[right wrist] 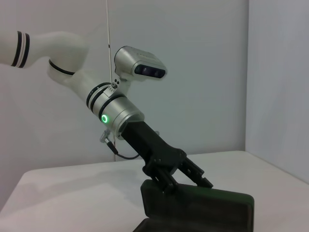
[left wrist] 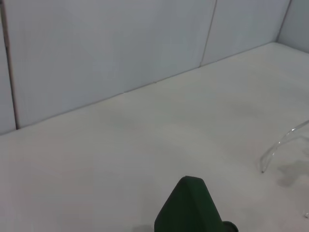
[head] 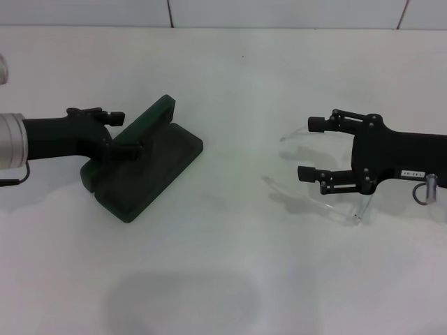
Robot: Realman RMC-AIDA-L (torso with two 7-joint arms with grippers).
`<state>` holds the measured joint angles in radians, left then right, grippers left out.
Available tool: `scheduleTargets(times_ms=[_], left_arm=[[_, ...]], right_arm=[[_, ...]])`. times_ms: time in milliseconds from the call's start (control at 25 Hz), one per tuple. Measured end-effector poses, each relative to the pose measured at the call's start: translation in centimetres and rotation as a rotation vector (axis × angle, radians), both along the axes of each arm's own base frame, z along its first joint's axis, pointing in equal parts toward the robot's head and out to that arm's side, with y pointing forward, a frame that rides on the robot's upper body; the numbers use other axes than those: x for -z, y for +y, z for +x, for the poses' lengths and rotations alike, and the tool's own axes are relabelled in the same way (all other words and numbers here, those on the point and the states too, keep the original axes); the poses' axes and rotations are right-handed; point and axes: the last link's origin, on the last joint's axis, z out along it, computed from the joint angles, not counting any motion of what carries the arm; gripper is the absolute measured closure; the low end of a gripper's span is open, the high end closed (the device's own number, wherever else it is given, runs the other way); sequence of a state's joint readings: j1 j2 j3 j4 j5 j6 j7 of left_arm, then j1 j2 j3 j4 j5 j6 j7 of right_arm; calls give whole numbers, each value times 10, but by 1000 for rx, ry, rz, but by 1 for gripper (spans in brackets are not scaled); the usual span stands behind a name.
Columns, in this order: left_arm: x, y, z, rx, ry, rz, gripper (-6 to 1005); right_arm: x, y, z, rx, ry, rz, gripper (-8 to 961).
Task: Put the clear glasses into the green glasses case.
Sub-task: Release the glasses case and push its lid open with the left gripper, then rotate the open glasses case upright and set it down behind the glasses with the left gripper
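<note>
The green glasses case (head: 143, 164) lay open on the left of the white table (head: 230, 279), set at a slant, its lid raised along the far-left edge and its dark tray running toward the near right. The clear glasses (head: 314, 188) lay well apart from it on the right, with a wide bare strip of table between the two. More bare table stretched in front, toward the near edge, and behind, up to the wall (head: 279, 12).

The left gripper (head: 126, 136) reached in tilted down from the left edge, its black body low over the case. Its fingers were at the lid's edge, one above and one against the inner side; the right wrist view (right wrist: 181, 176) showed them pressed about the upright lid, seemingly clamped on it. The left wrist view showed only the lid's green corner (left wrist: 190, 208) and one clear arm of the glasses (left wrist: 282, 145) far off.

The right gripper (head: 311, 148) came in level from the right, fingers spread wide. It sat over the glasses, one fingertip toward the far side and one toward the near side of the lens, gripping nothing.
</note>
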<state>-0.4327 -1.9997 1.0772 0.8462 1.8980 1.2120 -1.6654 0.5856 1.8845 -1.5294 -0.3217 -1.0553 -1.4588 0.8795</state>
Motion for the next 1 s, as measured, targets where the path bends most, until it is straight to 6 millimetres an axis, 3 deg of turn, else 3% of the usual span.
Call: scheduleTargets(times_ms=[240,600,680,920,1000], left_arm=[[-2,1,-1,-12,0,2,232],[-4,4,-8,-29,66,13,565],[-4,5,-5,-17,71,17,657],[-8,15,11,38,74,72,731],[-1,22,26,73,78,62,756]], right_arm=[[-1,1,1,0,-4,4,87],[0,1,1,-1,-7,8,87],[1,0,1,2,-6,7,87],[4,-2,1,6,3,3,87],[6,-4,0,3,7,1,87]])
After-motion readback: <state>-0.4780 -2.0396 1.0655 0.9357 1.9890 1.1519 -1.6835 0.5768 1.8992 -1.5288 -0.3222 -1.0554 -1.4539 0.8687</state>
